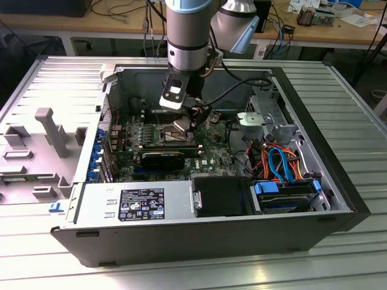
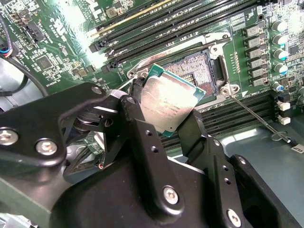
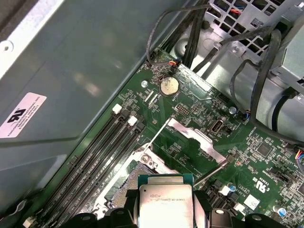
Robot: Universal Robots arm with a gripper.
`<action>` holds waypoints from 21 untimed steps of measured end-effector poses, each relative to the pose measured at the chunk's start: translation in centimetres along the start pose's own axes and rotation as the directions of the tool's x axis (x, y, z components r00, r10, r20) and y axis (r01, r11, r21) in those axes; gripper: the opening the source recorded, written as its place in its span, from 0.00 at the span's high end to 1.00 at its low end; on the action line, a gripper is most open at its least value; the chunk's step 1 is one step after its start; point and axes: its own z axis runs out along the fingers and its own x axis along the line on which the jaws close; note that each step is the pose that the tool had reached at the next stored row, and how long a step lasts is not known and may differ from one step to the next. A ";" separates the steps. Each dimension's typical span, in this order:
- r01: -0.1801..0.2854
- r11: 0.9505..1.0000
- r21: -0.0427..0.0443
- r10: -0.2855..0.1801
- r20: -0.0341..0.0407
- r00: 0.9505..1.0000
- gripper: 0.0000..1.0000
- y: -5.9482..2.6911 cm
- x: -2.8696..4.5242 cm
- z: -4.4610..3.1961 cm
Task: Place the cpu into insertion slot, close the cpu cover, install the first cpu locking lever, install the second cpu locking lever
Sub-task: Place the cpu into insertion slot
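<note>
Holds the cpu (image 2: 173,97) clamped in the gripper (image 2: 164,114), tilted over the uncovered insertion slot (image 2: 197,66). Sits inside an open computer case (image 1: 211,241) on a ribbed metal table (image 1: 338,96), with cluttered wooden benches (image 1: 60,21) behind.

The exterior view looks steeply down from well back onto the open computer case (image 1: 181,235), the arm (image 1: 187,36) entering at 12 o'clock. Both wrist views sit close above the motherboard (image 2: 57,42) (image 3: 190,147), sharing the cpu (image 2: 168,102) (image 3: 164,206) and insertion slot (image 2: 197,64) (image 3: 121,183) from different sides.
</note>
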 end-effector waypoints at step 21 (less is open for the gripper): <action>-0.030 1.000 0.001 0.030 0.003 1.000 0.45 0.01 -0.03 0.06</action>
